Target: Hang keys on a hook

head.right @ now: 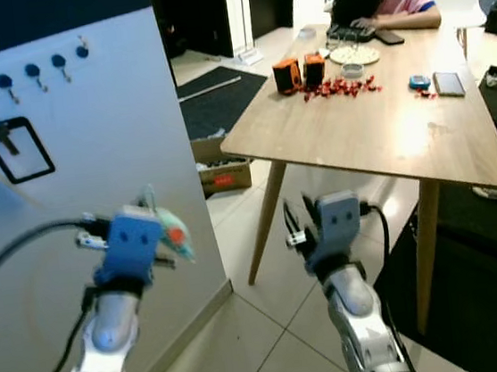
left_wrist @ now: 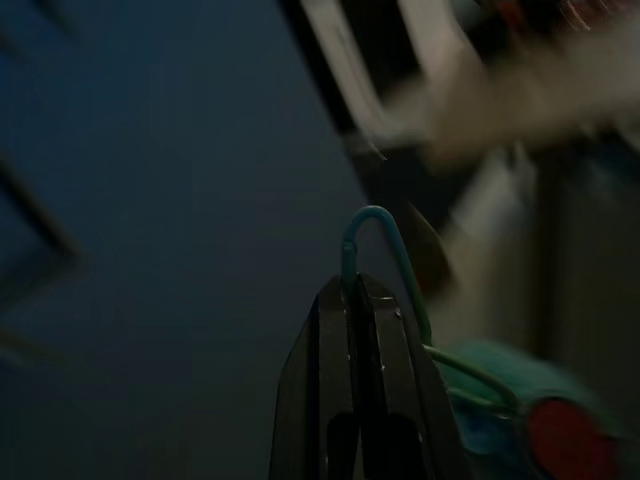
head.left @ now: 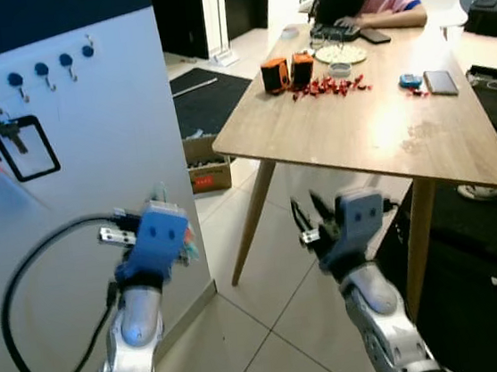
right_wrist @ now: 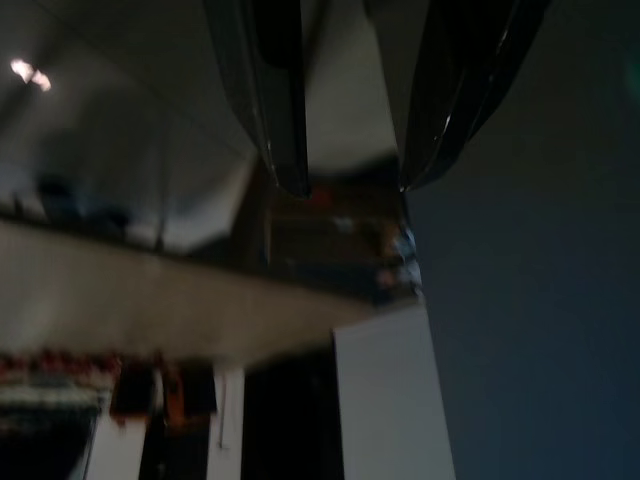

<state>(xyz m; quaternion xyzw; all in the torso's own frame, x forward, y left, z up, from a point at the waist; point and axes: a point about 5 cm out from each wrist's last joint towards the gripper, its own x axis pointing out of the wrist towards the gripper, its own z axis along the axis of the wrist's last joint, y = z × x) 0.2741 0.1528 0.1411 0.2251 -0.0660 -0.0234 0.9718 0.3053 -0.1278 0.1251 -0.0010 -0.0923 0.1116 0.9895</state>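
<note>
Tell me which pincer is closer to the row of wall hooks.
Left. The left pincer, shut on the keys, is just below the wall hooks; the right pincer hangs open farther away, by the table.

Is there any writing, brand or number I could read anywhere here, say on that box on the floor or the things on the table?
No text can be read.
Cardboard box: a red label, too small and blurred to read.
Two orange-and-black items on the wooden table: no legible markings.
Phone: nothing legible.
Left pincer, shut on a green key ring: no lettering.
</note>
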